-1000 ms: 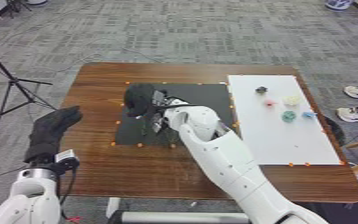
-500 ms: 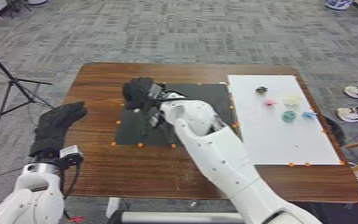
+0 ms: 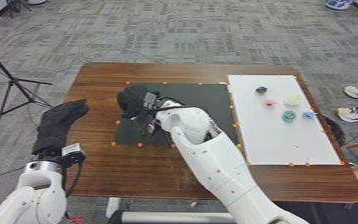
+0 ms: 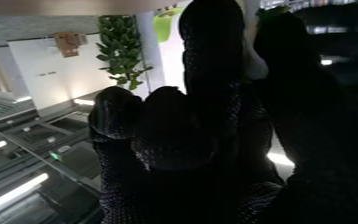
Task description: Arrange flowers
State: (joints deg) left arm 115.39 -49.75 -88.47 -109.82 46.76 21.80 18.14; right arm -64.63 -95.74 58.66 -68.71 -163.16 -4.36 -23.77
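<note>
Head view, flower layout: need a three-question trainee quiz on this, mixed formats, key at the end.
1. True or false: the right hand is over the black mat.
2. Fill in the colour: the flower closest to the right edge of the white board is ____.
3. Where is the left hand? a) over the white board; b) left of the black mat; c) between the black mat and the white board.

Key: 1 true; 2 blue; 3 b.

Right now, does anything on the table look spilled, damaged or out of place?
Nothing stands out. The small flowers are unevenly spaced on the white board, but that looks unsorted rather than wrong. The right hand hides part of the black mat, so I can't judge there.
</note>
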